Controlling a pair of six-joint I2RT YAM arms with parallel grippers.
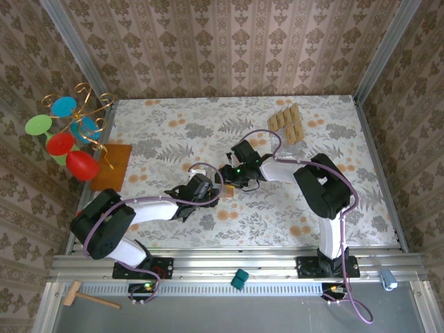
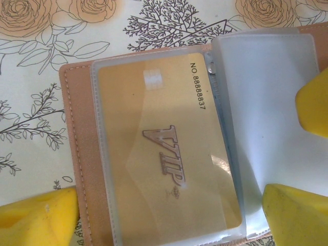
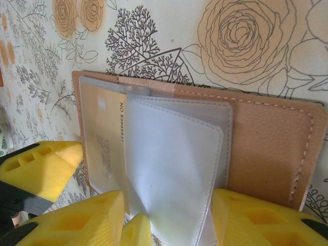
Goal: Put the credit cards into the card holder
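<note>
Top external: showing both arms meeting over the middle of the flowered table (image 1: 173,132).
mat (image 1: 114,165): lying flat at the left edge, beside coloured discs (image 1: 61,143) on gold wire.
left gripper (image 2: 171,200): spreading wide above the card holder (image 2: 69,128), one yellow finger (image 2: 36,215) over its stitched edge, the other over clear sleeves (image 2: 261,102).
card holder: lying open mid-table, carrying a gold VIP card (image 2: 164,154) inside its left sleeve.
right gripper (image 3: 168,205): standing half spread, bracketing the loose sleeves; gripping or not, cannot tell.
credit cards (image 1: 286,123): lying clustered at the far right, well apart from the holder.
</note>
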